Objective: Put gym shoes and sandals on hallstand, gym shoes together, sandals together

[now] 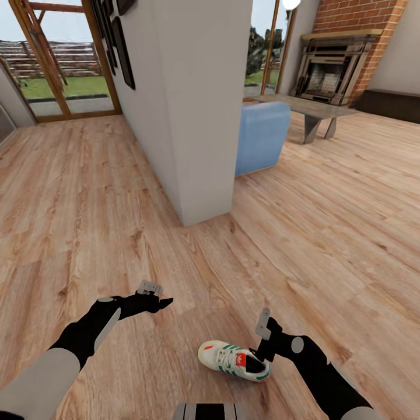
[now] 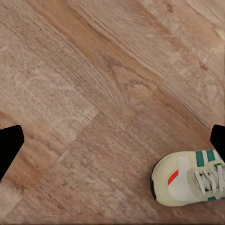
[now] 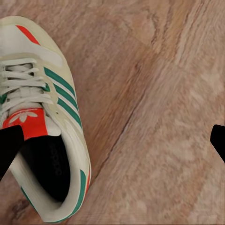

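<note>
In the head view, one gym shoe [image 1: 234, 360] is lying on the corridor floor [image 1: 87, 221] at 6 o'clock, toe pointing to 9 o'clock, with the right tool [image 1: 262, 345] hovering just beside its heel and the left tool [image 1: 165, 303] waiting well apart at 7 o'clock. In the left wrist view, the shoe's toe is showing at 4 o'clock; the fingers are spread, gripping nothing. In the right wrist view, the right tool is also gaping, one finger overlapping the tongue. Recommended: be centring over the heel collar, lowering, then closing across the shoe's width.
</note>
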